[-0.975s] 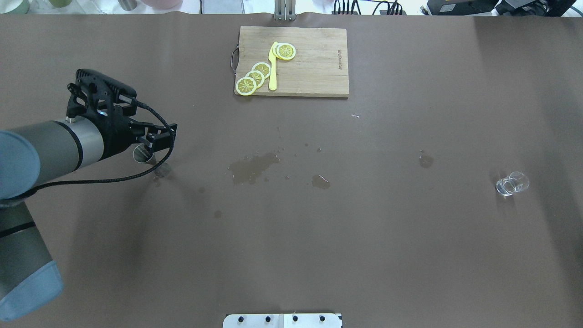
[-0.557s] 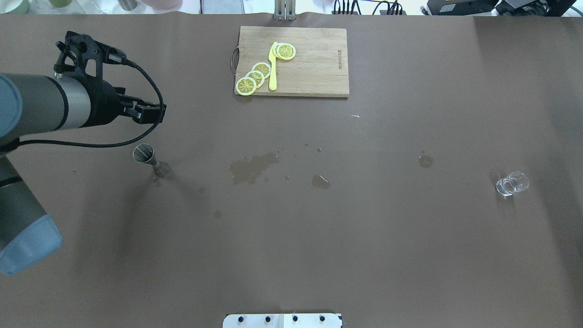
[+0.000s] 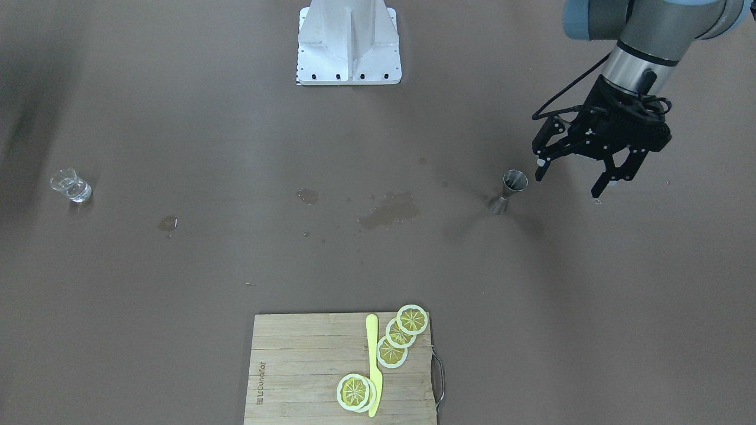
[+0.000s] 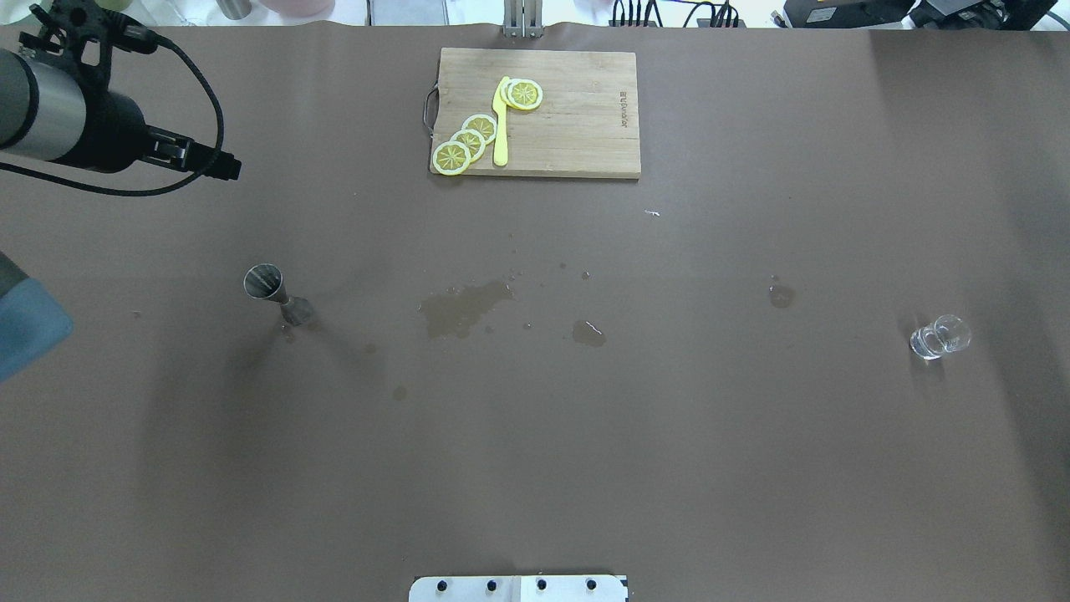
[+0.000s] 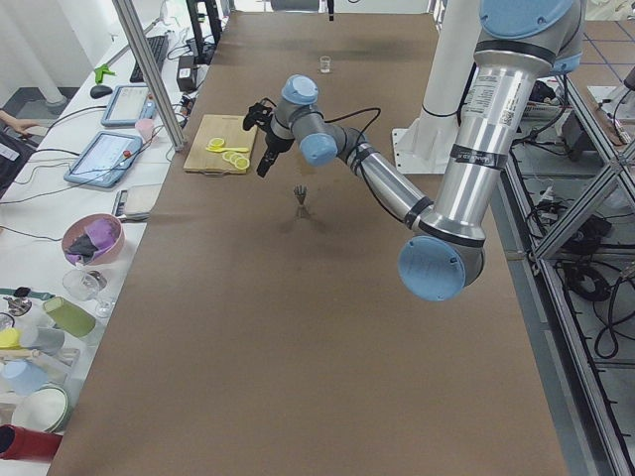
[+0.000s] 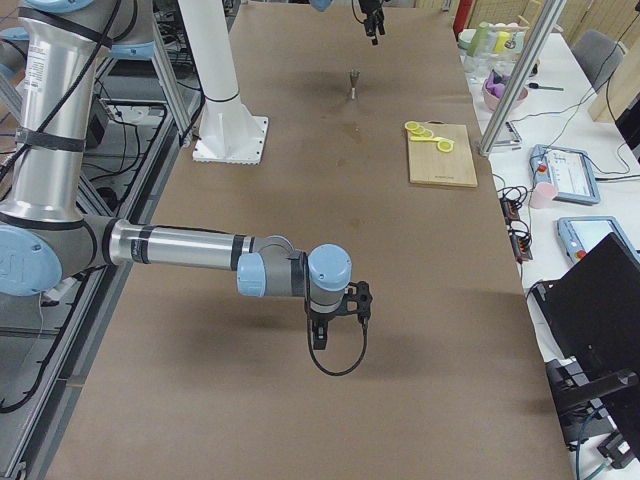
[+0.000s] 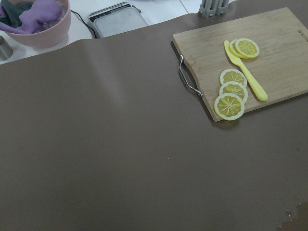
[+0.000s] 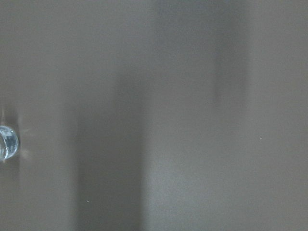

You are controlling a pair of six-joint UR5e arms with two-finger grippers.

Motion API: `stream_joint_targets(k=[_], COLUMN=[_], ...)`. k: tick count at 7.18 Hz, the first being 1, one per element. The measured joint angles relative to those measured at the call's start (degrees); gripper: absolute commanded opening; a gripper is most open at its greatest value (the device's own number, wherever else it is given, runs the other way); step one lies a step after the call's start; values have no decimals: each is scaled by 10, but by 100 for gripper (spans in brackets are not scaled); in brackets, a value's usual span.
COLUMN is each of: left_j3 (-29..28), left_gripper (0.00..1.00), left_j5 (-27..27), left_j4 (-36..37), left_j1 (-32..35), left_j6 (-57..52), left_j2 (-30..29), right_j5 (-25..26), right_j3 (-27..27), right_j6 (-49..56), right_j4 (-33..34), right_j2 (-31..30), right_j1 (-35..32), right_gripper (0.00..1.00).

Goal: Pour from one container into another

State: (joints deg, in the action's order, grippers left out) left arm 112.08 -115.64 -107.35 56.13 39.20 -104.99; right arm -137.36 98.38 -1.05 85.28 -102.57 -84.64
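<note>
The steel jigger point(image 4: 276, 294) stands upright on the brown table, left of centre, also seen in the front view as the jigger point(image 3: 508, 190). My left gripper point(image 3: 570, 179) hangs open and empty above the table, just beside the jigger and apart from it; overhead, the left gripper point(image 4: 226, 167) sits toward the far left. The clear glass cup point(image 4: 940, 337) stands alone at the right side, and the cup point(image 8: 7, 142) shows at the right wrist view's left edge. My right gripper point(image 6: 335, 318) hangs open and empty above the table.
A wooden cutting board point(image 4: 577, 125) with lemon slices point(image 4: 468, 142) and a yellow knife point(image 4: 501, 125) lies at the far middle. Wet patches point(image 4: 464, 305) mark the table's centre. A pink bowl point(image 7: 36, 19) and a scale sit beyond the table's far-left edge.
My left arm rose off the jigger and drew back toward the far-left corner. The jigger stays standing alone. The glass cup has not moved.
</note>
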Motion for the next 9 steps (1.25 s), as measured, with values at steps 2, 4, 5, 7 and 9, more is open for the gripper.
stream_joint_targets(k=[2, 4, 5, 7, 9], left_j3=[-32, -96, -134, -163, -164], left_gripper=[98, 98, 98, 98, 98], left_j5=[-72, -162, -206, -234, -233], left_j4=[24, 28, 29, 84, 234], left_j1=[54, 125, 156, 205, 261], left_j6=[-18, -46, -90, -203, -370], left_j2=[8, 15, 16, 21, 24], right_j5=[0, 1, 2, 3, 4], right_j3=[0, 0, 0, 0, 0], right_j6=[0, 0, 0, 1, 1], right_j4=[0, -1, -1, -1, -1], right_j2=[0, 0, 0, 0, 0], right_j1=[0, 0, 0, 0, 0], right_gripper=[100, 100, 100, 100, 100])
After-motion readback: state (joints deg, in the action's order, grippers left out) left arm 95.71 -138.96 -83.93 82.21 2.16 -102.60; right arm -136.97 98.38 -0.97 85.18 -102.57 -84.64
